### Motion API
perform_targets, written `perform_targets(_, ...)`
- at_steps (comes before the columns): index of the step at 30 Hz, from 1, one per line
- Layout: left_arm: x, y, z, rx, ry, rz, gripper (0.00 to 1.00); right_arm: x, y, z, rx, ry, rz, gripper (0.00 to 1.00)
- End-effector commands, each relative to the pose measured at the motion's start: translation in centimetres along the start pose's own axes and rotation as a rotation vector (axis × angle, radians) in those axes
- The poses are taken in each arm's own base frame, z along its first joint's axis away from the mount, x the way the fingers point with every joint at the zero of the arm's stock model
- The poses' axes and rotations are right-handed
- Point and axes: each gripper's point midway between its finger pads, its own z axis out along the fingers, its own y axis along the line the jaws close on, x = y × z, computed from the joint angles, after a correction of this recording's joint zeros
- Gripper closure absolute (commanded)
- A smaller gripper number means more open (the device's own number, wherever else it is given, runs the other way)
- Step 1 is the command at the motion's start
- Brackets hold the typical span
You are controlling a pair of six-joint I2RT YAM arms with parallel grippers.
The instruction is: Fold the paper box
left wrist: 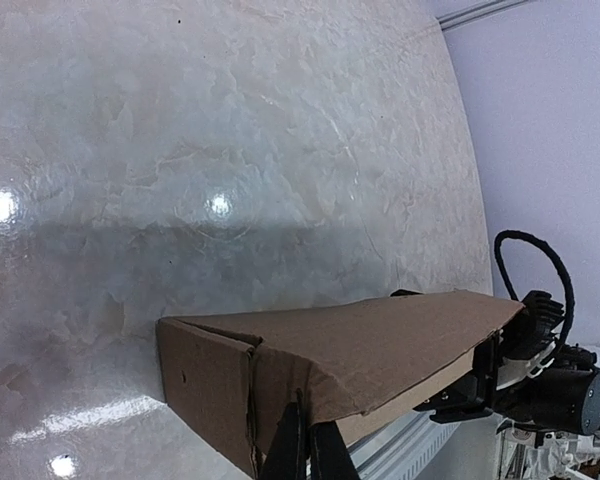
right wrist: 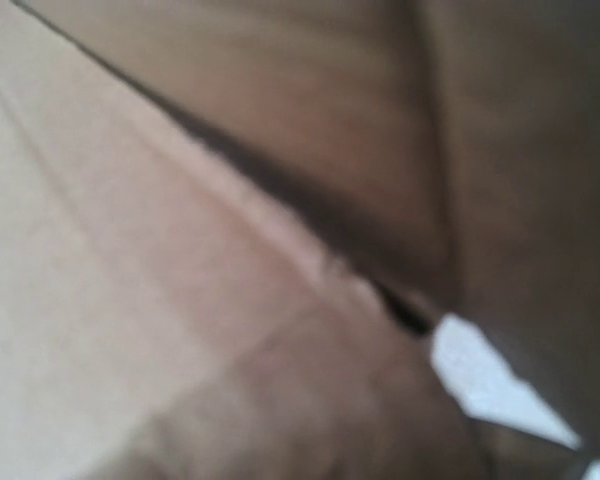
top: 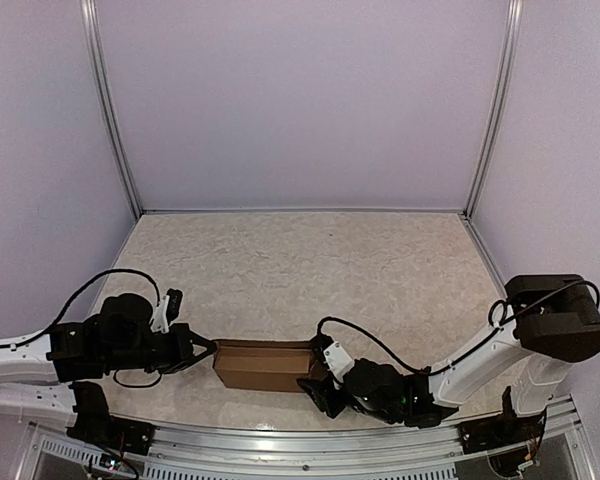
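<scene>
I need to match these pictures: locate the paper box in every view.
Top external: paper box low centre, between left gripper and right gripper.
Left wrist: lower half, stretching to the right.
Right wrist: blurred cardboard fills the frame.
Landmark: right gripper at the box's end, in top and left wrist views only.

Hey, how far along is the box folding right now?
Done: the paper box is already an oblong tube on the table. In hand: left gripper, jaws shut, and right gripper sit at its ends. Left: end flaps, whose state I can't tell.
</scene>
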Motion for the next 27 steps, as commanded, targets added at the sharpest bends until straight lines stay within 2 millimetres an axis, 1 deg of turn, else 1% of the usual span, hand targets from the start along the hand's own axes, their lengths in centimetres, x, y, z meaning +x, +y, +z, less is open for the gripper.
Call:
perform_targets(1, 2.6, 8.8, -0.7, -0.337, 0.061, -0.011, 1.0, 4.7, -11.2, -1.7, 0.457, 0.112, 0.008, 1.0)
perform_targets(7, 2.4, 9.5, -1.1, -0.381, 0.035, 0.006, 1.0, 4.6, -11.7, -2.1, 0.483, 0.1, 0.031, 1.0)
perform_targets(11, 2.4, 9.5, -1.1, -0.411, 0.029, 0.034, 1.0, 4.2, -11.3, -1.8, 0.461, 0.082, 0.039, 1.0)
perform_targets(14, 2.2, 9.1, -1.0, -0.436, 0.021, 0.065, 1.0, 3.7, -10.6, -1.4, 0.419, 0.062, 0.04, 0.94)
perform_targets(17, 2.0, 8.8, -0.8, -0.458, 0.017, 0.09, 1.0, 3.7, -10.0, -1.4, 0.366, 0.049, 0.026, 0.84)
perform_targets(19, 2.0, 8.6, -0.7, -0.464, 0.016, 0.101, 1.0, 3.5, -9.7, -1.5, 0.339, 0.04, 0.018, 0.73)
perform_targets(23, 1.8, 8.3, -0.5, -0.477, 0.013, 0.114, 1.0, 2.6, -8.8, -1.8, 0.274, 0.013, -0.003, 0.45)
perform_targets(27, 1.3, 8.1, -0.7, -0.488, 0.001, 0.126, 1.0, 1.8, -7.8, -2.0, 0.217, 0.007, -0.04, 0.27)
